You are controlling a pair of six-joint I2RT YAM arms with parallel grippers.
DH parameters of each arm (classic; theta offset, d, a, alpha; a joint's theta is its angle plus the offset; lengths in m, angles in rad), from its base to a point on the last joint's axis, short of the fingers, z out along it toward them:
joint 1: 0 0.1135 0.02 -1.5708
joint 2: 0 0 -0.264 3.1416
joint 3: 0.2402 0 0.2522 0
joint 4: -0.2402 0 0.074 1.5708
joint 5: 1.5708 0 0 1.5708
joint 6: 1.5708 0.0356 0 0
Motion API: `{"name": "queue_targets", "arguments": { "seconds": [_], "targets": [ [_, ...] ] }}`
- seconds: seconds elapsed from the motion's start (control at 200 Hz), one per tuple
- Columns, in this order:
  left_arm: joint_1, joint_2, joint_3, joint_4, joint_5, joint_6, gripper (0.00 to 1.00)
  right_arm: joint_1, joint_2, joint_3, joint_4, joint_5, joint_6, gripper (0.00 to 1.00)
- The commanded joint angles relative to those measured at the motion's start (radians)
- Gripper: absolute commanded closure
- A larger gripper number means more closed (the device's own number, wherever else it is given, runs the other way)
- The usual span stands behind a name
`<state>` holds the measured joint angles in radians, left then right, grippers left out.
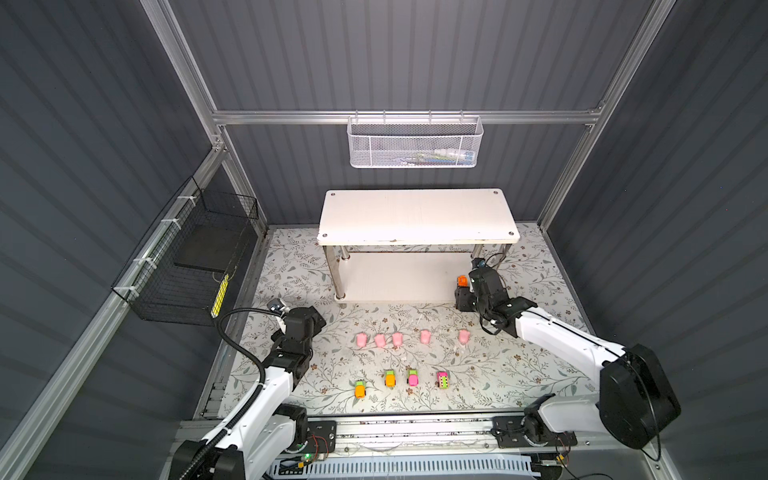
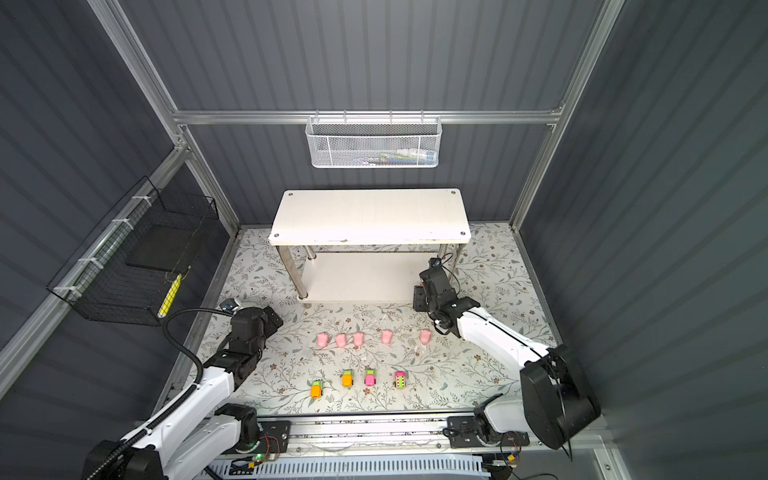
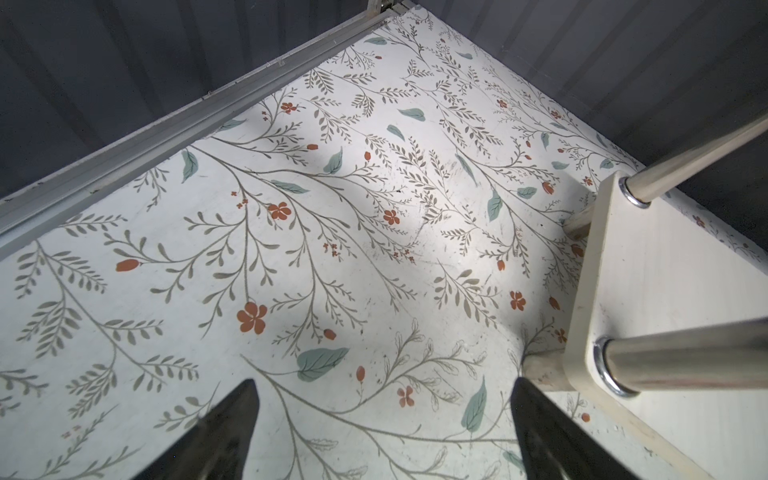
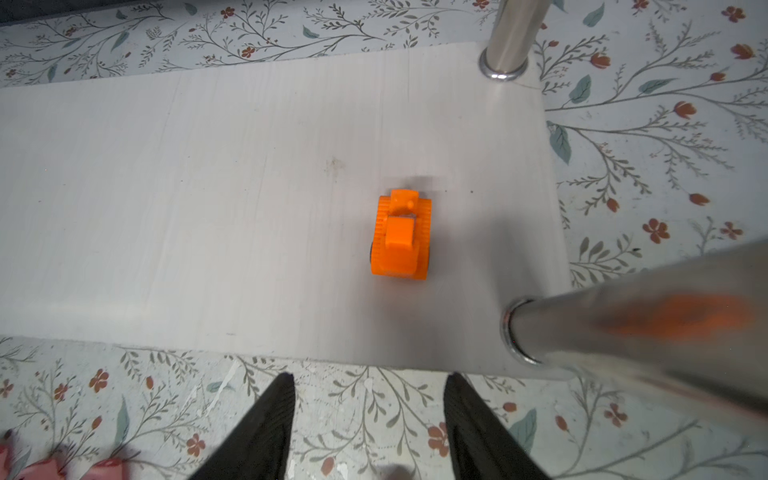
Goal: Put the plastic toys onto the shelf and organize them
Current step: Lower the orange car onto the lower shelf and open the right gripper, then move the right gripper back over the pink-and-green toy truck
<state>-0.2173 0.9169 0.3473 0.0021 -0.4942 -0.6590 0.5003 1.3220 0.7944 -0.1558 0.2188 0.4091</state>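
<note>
Right gripper [image 4: 370,380]: jaws partly apart, holding nothing; fingertips over the floral bench [image 1: 291,266], just off the front edge of the lower board [image 4: 208,208] of the shelf [image 1: 415,216], beside its right front leg [image 4: 623,328].

Left gripper [image 3: 383,384]: jaws wide apart, holding nothing; above the bench near the shelf's left front corner.

Orange car [image 4: 401,237]: upright on the lower board, at its right end, between the two right-hand legs, clear of the right gripper's fingertips; partly hidden behind that arm in a top view [image 1: 461,281].

Pink pigs, five: one row on the bench in front of the shelf, three close together at the left [image 1: 380,340], two spaced out at the right [image 1: 464,336].

Remaining cars, four: a second row nearer the arm bases; two orange-and-green [image 1: 390,378], two pink-and-green [image 1: 413,377].

Top board: bare.
</note>
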Motion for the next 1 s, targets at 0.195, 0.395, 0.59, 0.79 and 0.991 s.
{"name": "queue_targets", "arguments": {
  "seconds": [0.195, 0.395, 0.59, 0.79, 0.991],
  "targets": [
    [-0.005, -0.018, -0.022, -0.002, -0.001, -0.006, 0.05, 0.155, -0.172, -0.067, -0.153, 0.121, 0.068, 0.40],
    [-0.005, -0.032, -0.029, -0.007, -0.005, -0.013, 0.06, 0.330, -0.300, -0.114, -0.284, 0.170, 0.198, 0.40],
    [-0.005, -0.037, -0.044, 0.001, -0.010, -0.017, 0.06, 0.469, -0.314, -0.146, -0.375, 0.149, 0.313, 0.38],
    [-0.005, -0.030, -0.047, 0.009, 0.003, -0.019, 0.06, 0.559, -0.239, -0.143, -0.404, 0.097, 0.371, 0.36],
    [-0.005, -0.031, -0.050, 0.012, 0.005, -0.018, 0.06, 0.604, -0.182, -0.135, -0.400, 0.051, 0.389, 0.34]
  ]
}}
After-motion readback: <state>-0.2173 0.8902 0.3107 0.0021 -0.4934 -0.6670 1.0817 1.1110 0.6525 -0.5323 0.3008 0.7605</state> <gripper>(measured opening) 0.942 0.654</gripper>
